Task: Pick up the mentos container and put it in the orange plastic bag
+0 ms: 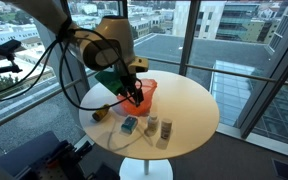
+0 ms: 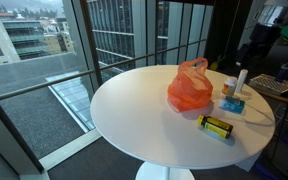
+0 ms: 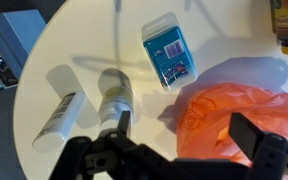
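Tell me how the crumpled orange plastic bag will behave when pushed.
The crumpled orange plastic bag looks thin and limp, so a push would likely dent it first. It seems light on the smooth round white table, so a low push may skid it.

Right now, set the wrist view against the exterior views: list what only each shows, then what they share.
Only the wrist view: the printed label on top of the mentos container, and the gripper seen from behind, open and empty.

Only the exterior views: the robot arm, the whole round table, and the windows with buildings outside.

Shared: the orange plastic bag, the mentos container beside it, a grey bottle, a white bottle, and a yellow and black item.
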Tool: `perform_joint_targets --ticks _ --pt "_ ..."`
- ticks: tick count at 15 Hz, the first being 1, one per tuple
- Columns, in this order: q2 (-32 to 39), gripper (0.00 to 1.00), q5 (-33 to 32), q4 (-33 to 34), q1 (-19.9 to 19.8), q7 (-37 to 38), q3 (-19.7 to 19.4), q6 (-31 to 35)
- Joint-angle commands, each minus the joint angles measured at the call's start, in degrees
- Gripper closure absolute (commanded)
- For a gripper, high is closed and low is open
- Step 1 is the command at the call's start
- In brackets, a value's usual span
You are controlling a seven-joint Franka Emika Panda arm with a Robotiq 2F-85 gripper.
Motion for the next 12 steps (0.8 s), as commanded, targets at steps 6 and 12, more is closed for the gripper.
perform_joint_targets --ticks 6,12 --pt "6.19 0.00 2.25 0.84 -0.08 -10.90 -0.13 1.90" --pt "6.27 0.00 2.27 0.47 0.08 -9.86 0.19 1.82"
